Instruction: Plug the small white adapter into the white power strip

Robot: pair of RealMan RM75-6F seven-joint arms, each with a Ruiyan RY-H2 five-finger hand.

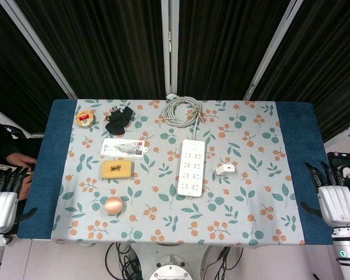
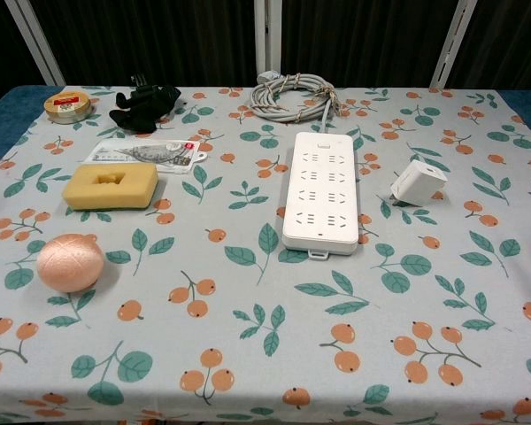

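The white power strip (image 1: 191, 167) (image 2: 320, 202) lies lengthwise in the middle of the floral tablecloth, its coiled grey cable (image 1: 182, 109) (image 2: 290, 96) at the far end. The small white adapter (image 1: 224, 170) (image 2: 418, 183) lies on the cloth just right of the strip, apart from it. My left hand (image 1: 4, 189) hangs off the table's left edge and my right hand (image 1: 332, 189) off the right edge, both with fingers spread and holding nothing. Neither hand shows in the chest view.
Left of the strip lie a packaged item (image 1: 124, 148) (image 2: 143, 152), a yellow sponge (image 1: 116, 170) (image 2: 111, 185), a pink ball (image 1: 113, 205) (image 2: 69, 262), a black object (image 1: 119, 119) (image 2: 144, 105) and a round tin (image 1: 85, 118) (image 2: 67, 106). A person's hand (image 1: 17, 158) is at the left edge.
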